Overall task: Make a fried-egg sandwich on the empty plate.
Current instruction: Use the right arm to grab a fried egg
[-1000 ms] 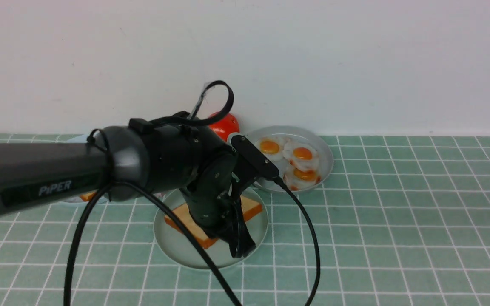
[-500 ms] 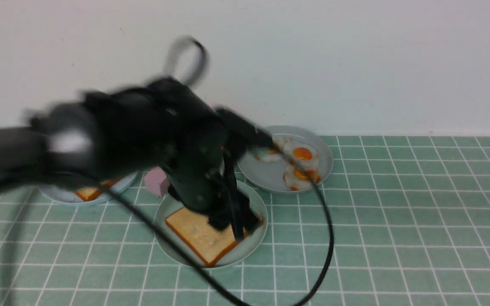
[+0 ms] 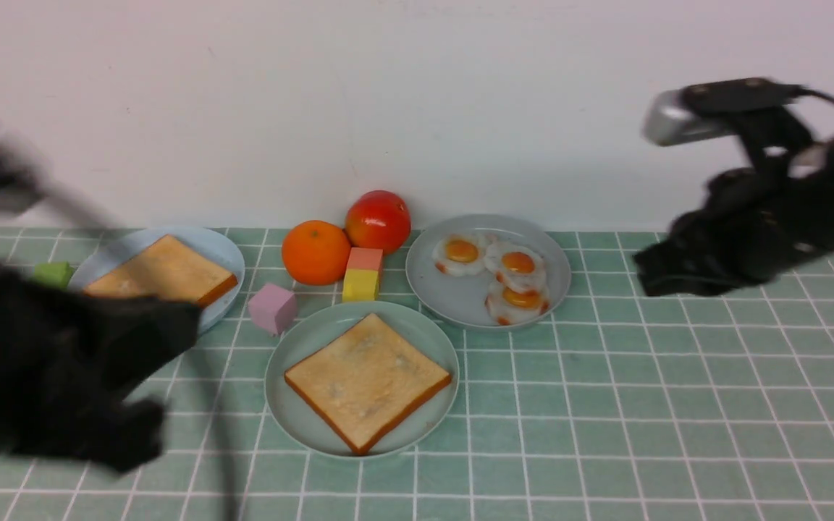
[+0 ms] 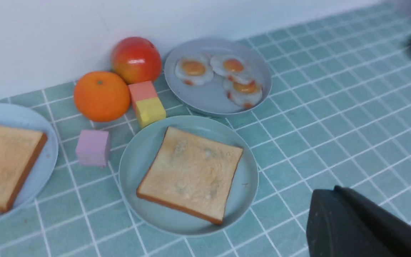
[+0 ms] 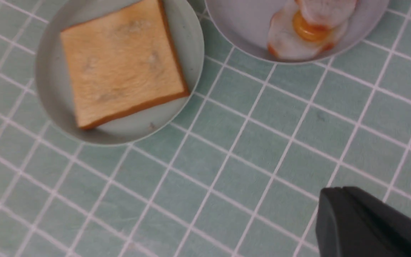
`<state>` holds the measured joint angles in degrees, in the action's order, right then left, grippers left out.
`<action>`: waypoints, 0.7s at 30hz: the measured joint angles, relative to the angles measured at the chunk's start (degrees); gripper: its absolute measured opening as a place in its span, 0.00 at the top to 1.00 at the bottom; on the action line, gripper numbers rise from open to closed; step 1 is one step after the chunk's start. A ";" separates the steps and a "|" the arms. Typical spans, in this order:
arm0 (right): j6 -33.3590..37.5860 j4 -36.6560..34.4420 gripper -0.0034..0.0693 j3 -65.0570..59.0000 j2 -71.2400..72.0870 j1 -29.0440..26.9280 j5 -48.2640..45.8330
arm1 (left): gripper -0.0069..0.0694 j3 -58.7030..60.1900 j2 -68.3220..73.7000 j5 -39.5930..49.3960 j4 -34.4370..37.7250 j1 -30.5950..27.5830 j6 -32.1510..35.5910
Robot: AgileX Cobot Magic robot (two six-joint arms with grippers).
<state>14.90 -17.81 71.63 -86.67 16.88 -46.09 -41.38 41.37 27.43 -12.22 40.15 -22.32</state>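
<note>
The mint-green plate [image 3: 424, 423] sits at the table's middle with one toast slice [image 3: 368, 378] lying flat on it. A second toast slice [image 3: 163, 273] lies on the light blue plate [image 3: 229, 255] at back left. Three fried eggs [image 3: 518, 262] rest on the grey plate [image 3: 453, 297] at the back. My left gripper [image 4: 328, 192] is shut and holds nothing; its arm is a dark blur low on the left [image 3: 171, 322], just left of the mint plate. My right gripper [image 5: 334, 191] is shut and bare too, hovering at the right [image 3: 645, 273], right of the egg plate.
An orange [image 3: 316, 252], a red tomato [image 3: 378, 219] and a pink-and-yellow block [image 3: 363, 275] stand between the plates near the back wall. A purple cube [image 3: 272, 307] sits beside the mint plate, and a green block [image 3: 53, 273] lies left of the blue plate.
My left arm has pulled back from over the mint plate to the front left, leaving the toast flat on the plate. My right arm has come into view from the right.
</note>
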 joint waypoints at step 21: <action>-10.62 25.18 0.15 43.39 -44.59 8.30 -2.41 | 0.93 11.17 -13.83 -5.93 -2.67 0.00 -10.78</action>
<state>4.28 7.37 115.02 -131.26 25.18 -48.50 -30.21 27.54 21.50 -14.89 40.15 -33.10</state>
